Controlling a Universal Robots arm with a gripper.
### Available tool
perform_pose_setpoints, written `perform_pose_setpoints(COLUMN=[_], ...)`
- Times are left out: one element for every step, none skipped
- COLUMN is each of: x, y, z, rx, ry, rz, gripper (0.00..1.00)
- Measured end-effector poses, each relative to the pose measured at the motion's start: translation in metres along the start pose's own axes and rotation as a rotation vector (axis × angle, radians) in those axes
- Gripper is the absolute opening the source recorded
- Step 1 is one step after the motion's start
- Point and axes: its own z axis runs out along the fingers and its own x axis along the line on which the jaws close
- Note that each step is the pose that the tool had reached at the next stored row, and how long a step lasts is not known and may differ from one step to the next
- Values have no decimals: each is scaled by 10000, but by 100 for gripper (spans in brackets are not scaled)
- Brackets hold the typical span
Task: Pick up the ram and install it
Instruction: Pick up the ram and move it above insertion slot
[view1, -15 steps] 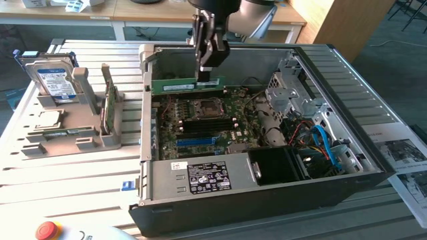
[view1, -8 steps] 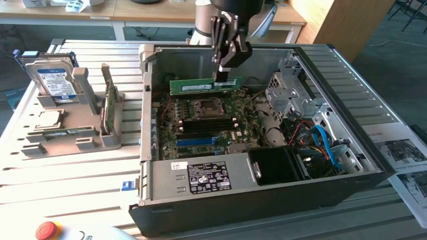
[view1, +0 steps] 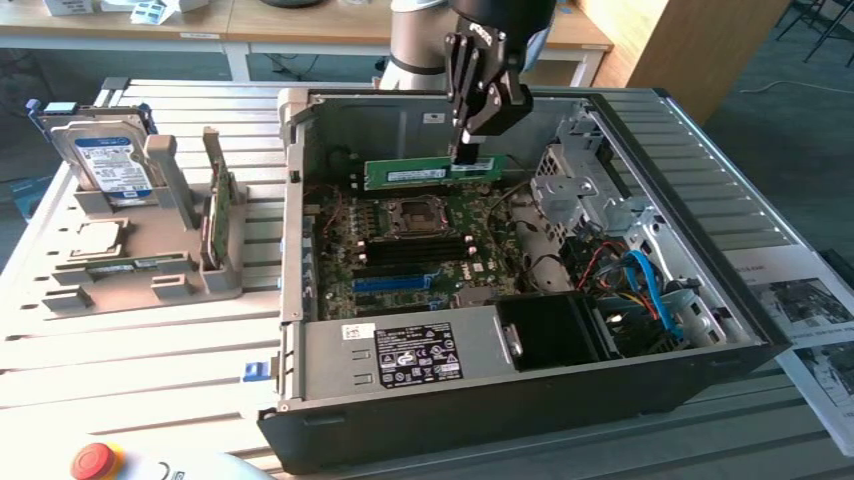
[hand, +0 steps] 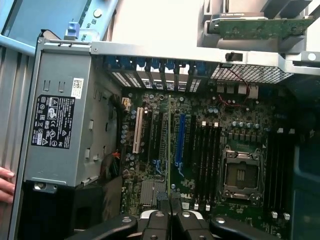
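Ext. view's left: grey holder w/ hard drive and a second green stick stood on edge, prob. so it can be pinched from above. Centre: open PC case, motherboard lying flat inside. The gripper hangs over it, fingers narrow, clamped on the ram by its top edge. Stick is level, contact edge down, above the board just beyond the CPU socket, apparently so it lines up w/ the slots. Right: drive cage, cables.
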Motion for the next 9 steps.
perform_pose_setpoints(x=[0,-1,-7,-19,-35,-56,-80,-105,-132], y=[0,0,0,-1,-3,-5,-8,-10,-12], z=[-1,0,0,-1,-2,-3,-4,-5,-7], rx=[-1,-1,-1,0,0,1,0,0,-1], ry=[1,0,0,1,0,0,0,-1,0], rz=[0,1,3,5,5,7,9,11,12], gripper=[12,12,12,12,12,12,12,12,12])
